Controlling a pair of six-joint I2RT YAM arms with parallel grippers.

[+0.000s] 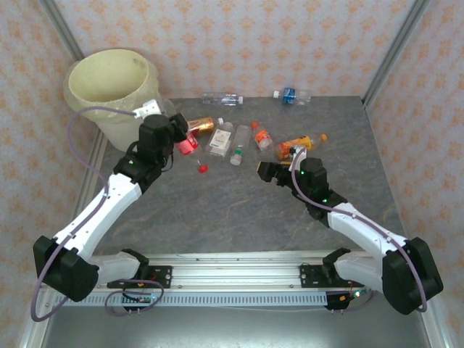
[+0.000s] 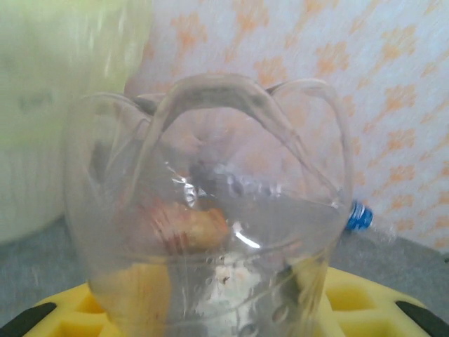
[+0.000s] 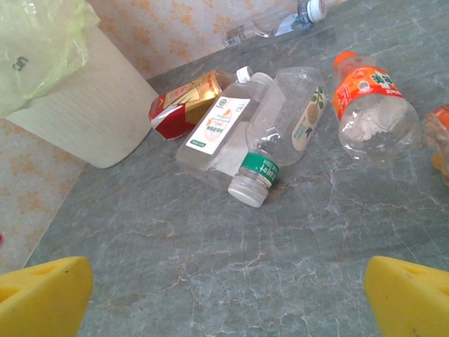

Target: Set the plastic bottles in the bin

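Over on the far left of the grey stone-look table (image 1: 239, 217) stands the big round cream-white bin (image 1: 109, 90) with its pale yellow plastic bag liner (image 3: 42, 49). Just beside its near right side is the left gripper (image 1: 167, 129), pinched tight on a clear plastic bottle (image 2: 210, 210) with a red label and red cap. From the left wrist you're looking straight at the lumpy base of that bottle, with the yellow fingers (image 2: 358, 302) tucked under it and the bin a blur off to the left.

The right gripper (image 3: 224, 302) is spread wide with nothing in it, hovering over bare table just near of the pile. Its two yellow fingertips (image 3: 42, 295) sit at the bottom corners of the right wrist view.

The rest of the bottles are lying loose in the middle of the table:
- a crushed red and gold labelled bottle (image 3: 186, 105), closest to the bin
- a flat clear bottle with a white label (image 3: 217, 130), touching a clear bottle with a green neck band and white cap (image 3: 280, 133)
- a bottle with an orange label and orange cap (image 3: 368, 105), right of those two
- another orange bottle (image 1: 301, 143) further right

Against the far wall there's a clear bottle (image 1: 222, 98) and a blue-labelled bottle (image 1: 291, 95).
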